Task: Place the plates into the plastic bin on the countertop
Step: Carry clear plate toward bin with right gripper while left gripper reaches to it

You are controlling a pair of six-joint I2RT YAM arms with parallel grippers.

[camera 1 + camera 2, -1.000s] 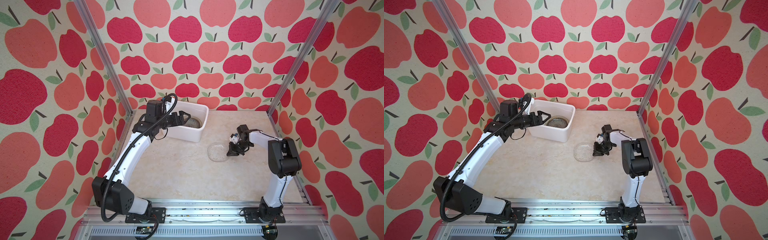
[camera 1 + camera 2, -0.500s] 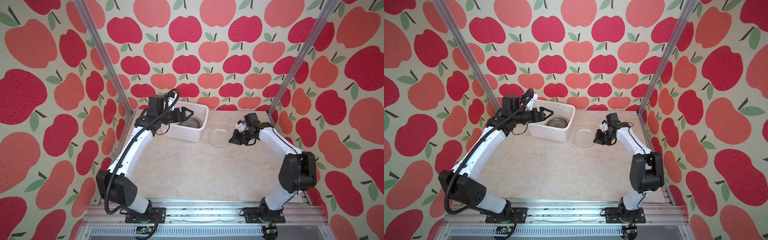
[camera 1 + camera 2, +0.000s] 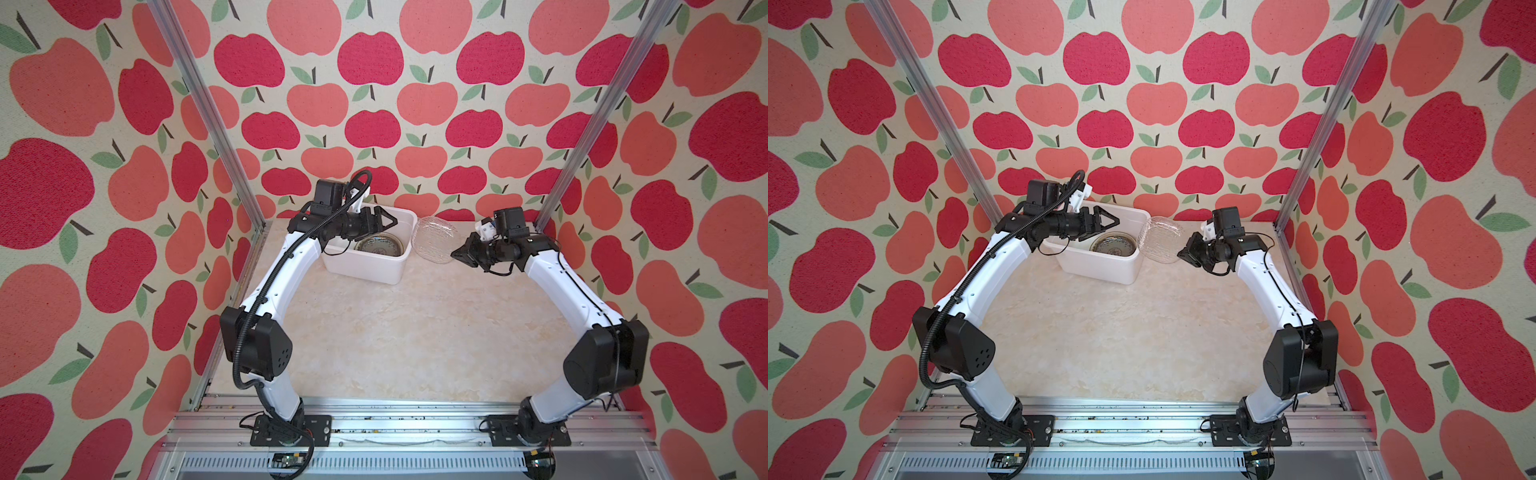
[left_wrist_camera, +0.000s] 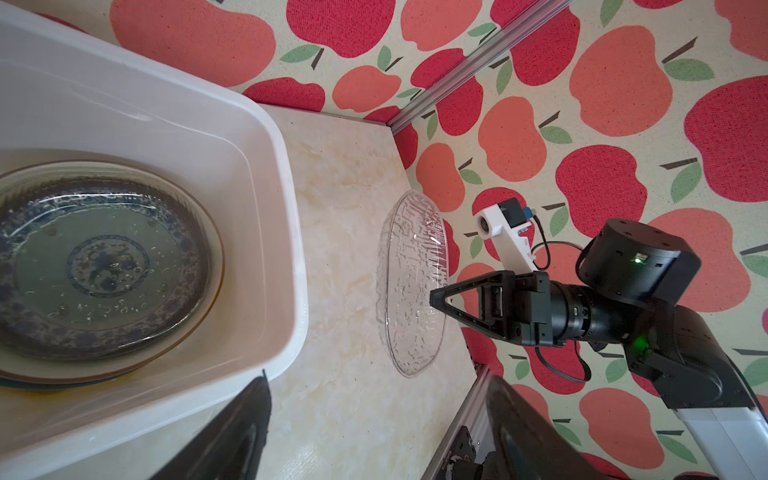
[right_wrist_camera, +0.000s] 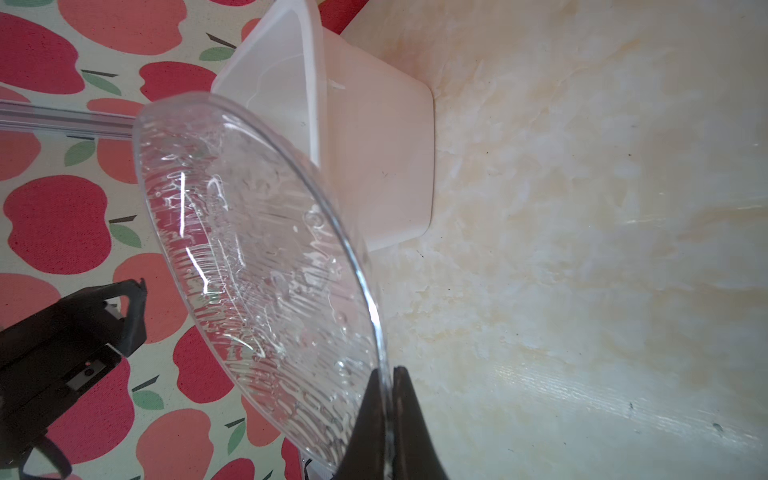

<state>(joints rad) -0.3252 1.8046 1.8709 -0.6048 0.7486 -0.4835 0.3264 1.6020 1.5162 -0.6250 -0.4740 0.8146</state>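
Top view: marbled countertop [image 3: 415,332], apple wallpaper [image 3: 374,62]

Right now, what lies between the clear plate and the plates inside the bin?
Only the bin wall and bare countertop, shown in the left wrist view.

Two arms, same build: white link shells and black joint housings. Left arm [image 3: 286,268] has a black ribbed cable conduit [image 3: 237,370] along it, and its shoulder housing [image 3: 274,353] carries a cluster of small round holes. Right arm [image 3: 561,286] has a bulky black elbow housing [image 3: 602,361]. Right gripper [image 4: 432,297] has black open-triangle fingers. White camera bracket [image 4: 503,228] with a blue plug; green LED [image 4: 638,260] on the round black motor cap. Black base plate [image 3: 291,430], bolted.
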